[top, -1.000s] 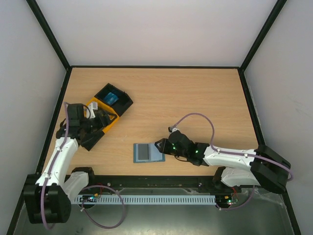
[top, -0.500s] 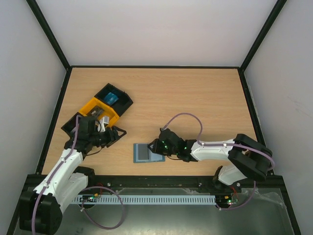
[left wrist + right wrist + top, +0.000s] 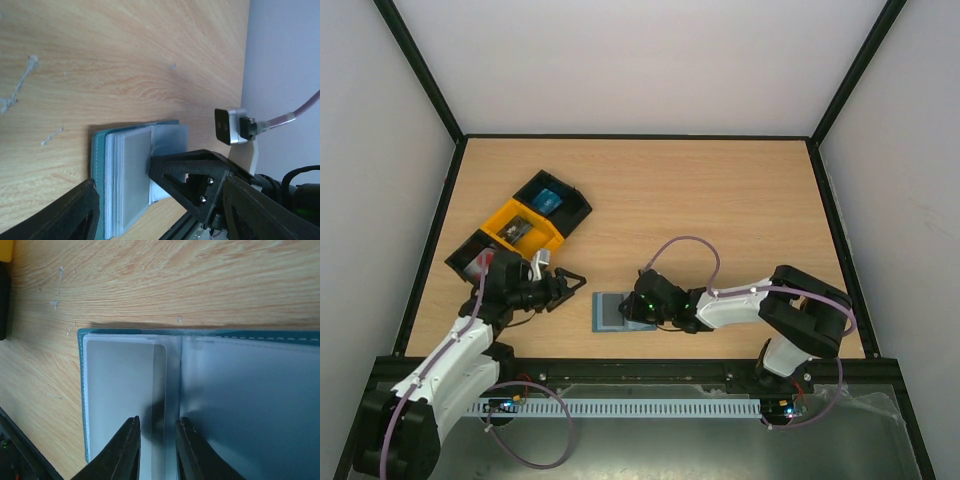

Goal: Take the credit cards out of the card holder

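Right wrist: fingers (image 3: 125,450) on open holder (image 3: 250,405)

Holder lies open near the front edge of the table (image 3: 720,200). Right gripper (image 3: 157,422) fingers narrowly apart on its clear sleeve (image 3: 120,385); grip unclear. Left gripper (image 3: 570,288) wide open, empty, just left of it

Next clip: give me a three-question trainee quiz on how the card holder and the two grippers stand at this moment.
1. True or false: the card holder lies folded shut on the table.
2. Fill in: the left gripper, stopped short of the card holder, has its fingers ____ with nothing between them.
3. Multiple choice: the right gripper has its fingers over A) bare table, B) the card holder's clear sleeves, C) the left gripper.
Key: 1 false, it lies open; 2 open; 3 B.
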Controlling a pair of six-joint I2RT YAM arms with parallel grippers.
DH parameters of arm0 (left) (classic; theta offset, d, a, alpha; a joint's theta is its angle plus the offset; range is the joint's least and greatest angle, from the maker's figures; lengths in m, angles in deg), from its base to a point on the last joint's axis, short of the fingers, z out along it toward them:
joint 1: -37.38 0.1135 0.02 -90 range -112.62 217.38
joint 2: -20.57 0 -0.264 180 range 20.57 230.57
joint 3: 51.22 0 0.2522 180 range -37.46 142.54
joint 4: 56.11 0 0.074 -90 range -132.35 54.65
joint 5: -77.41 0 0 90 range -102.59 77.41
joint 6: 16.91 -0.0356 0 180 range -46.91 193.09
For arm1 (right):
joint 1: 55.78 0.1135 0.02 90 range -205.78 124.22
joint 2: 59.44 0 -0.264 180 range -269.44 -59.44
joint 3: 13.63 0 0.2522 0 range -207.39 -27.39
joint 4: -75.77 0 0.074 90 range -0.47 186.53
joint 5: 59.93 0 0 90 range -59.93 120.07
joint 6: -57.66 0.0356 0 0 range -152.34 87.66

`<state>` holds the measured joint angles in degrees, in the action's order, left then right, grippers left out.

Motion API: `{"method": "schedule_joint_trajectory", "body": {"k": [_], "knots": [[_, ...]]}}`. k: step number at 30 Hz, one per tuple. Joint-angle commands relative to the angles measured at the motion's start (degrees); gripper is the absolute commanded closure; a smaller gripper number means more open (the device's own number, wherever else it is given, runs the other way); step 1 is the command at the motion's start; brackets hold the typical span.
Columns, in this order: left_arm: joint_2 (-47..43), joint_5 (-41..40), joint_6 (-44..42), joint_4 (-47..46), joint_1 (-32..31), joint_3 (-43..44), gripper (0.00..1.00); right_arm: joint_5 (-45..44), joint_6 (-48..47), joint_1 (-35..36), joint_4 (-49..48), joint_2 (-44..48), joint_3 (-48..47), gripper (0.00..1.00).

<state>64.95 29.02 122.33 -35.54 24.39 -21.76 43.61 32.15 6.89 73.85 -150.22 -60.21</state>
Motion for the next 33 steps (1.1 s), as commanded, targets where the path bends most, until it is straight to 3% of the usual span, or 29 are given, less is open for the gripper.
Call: {"method": "schedule_joint_trajectory", "body": {"k": [1,11,19,33], "knots": [[0.01,3.02,5.10,-8.41,-1.27,-3.80,0.32,-3.35,-0.30,0.69,-0.28,-1.67,1.94,0.80],[3.23,2.52,14.06,-25.03,-7.84,-7.23,0.29,-3.82,1.89,0.78,-9.43,-3.17,8.99,0.97],[12.30,-1.05,18.65,-37.22,-14.92,-8.04,0.24,-2.83,3.94,0.81,-15.29,-3.18,12.01,0.98],[21.61,-5.54,15.08,-38.89,-17.40,-7.36,0.21,-1.23,4.67,0.78,-20.66,-5.54,13.78,0.98]]}}
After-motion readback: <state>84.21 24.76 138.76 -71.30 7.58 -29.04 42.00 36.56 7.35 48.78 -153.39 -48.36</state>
